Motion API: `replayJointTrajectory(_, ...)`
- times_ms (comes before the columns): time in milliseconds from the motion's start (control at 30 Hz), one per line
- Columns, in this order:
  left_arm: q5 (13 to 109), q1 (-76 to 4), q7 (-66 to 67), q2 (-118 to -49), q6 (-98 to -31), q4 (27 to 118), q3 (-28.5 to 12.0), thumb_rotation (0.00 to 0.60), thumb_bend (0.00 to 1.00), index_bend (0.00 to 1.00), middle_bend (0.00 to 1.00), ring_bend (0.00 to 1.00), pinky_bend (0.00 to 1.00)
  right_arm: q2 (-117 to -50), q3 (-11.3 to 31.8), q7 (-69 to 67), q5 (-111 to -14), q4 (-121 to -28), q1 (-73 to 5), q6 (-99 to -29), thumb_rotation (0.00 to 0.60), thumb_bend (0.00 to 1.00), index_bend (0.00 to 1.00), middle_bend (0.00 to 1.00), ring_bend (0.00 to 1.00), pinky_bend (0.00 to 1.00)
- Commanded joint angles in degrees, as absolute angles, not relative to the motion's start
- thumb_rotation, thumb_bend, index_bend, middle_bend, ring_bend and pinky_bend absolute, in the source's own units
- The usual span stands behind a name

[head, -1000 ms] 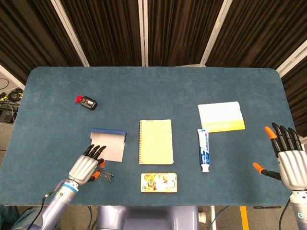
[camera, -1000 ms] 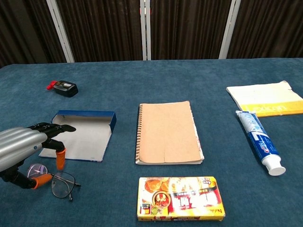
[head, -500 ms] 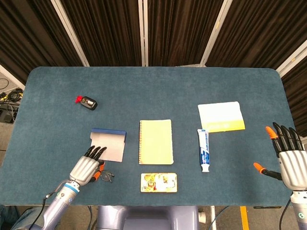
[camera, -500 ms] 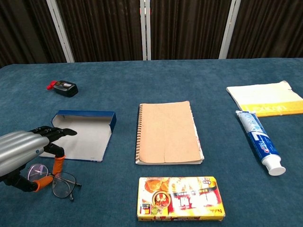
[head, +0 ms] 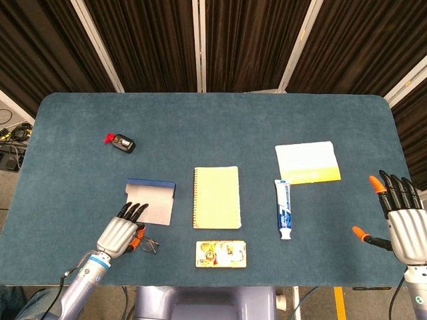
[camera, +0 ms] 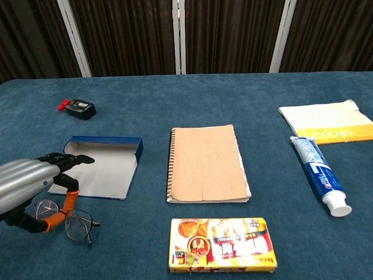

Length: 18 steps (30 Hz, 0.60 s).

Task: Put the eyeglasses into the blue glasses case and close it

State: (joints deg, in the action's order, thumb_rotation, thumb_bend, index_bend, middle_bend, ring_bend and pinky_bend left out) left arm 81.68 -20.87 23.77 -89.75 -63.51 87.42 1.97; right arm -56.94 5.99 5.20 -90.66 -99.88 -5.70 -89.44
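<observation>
The left hand [camera: 26, 186] is right over the eyeglasses [camera: 67, 219], fingertips closing round the frame and gripping it, with the open blue glasses case [camera: 102, 166] sitting just beyond.

Blue table [head: 267, 120]: notebook [head: 217, 197], toothpaste [head: 283, 209], eyeglasses [camera: 73, 220], case [camera: 105, 167].

left hand [camera: 26, 184] fingers on eyeglasses [camera: 67, 219] | blue glasses case [camera: 102, 169] open just beyond | notebook [camera: 205, 163] centre

Curtained lab, blue-clothed table [head: 213, 113]
</observation>
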Motion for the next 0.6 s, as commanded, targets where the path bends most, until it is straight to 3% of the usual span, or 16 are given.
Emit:
replayJointTrajectory(33,81.7,-21.0,23.3,-89.4,-63.9,88.0,1.6,0.600,0.49,0.61,0.00,0.00,0.00,-57.0,6.0,5.2,-90.7,-99.9,-5.7,-89.4,0.600,0.00,0.00,0.00,0.00,0.00)
replayJointTrajectory(133,81.4,-21.3,22.3,-88.8,-64.6,89.1,0.3,0.600,0.49,0.61,0.00,0.00,0.00,-57.0,6.0,5.3,-90.7,-99.9,-5.7,-89.4,0.600,0.00,0.00,0.00,0.00,0.00)
replayJointTrajectory(167,80.5,-22.0,21.6,-88.3,-65.0,90.2,-2.0,0.600,0.49,0.61,0.00,0.00,0.00,-57.0,5.9,5.4,-90.8,-99.8,-5.8,-89.3,0.600,0.00,0.00,0.00,0.00,0.00)
replayJointTrajectory(367,76.2,-25.3,22.0,-88.3,-62.6,90.3,-6.8,0.600,0.49,0.61,0.00,0.00,0.00,-57.2,5.9,5.9,-90.8,-99.9,-5.8,-89.2,0.600,0.00,0.00,0.00,0.00,0.00)
replayJointTrajectory(600,72.0,-28.5,22.4,-90.4,-59.6,86.9,-9.9,0.600,0.49,0.62,0.00,0.00,0.00,-57.4,6.0,6.4,-90.2,-99.8,-6.0,-88.8,0.600,0.00,0.00,0.00,0.00,0.00)
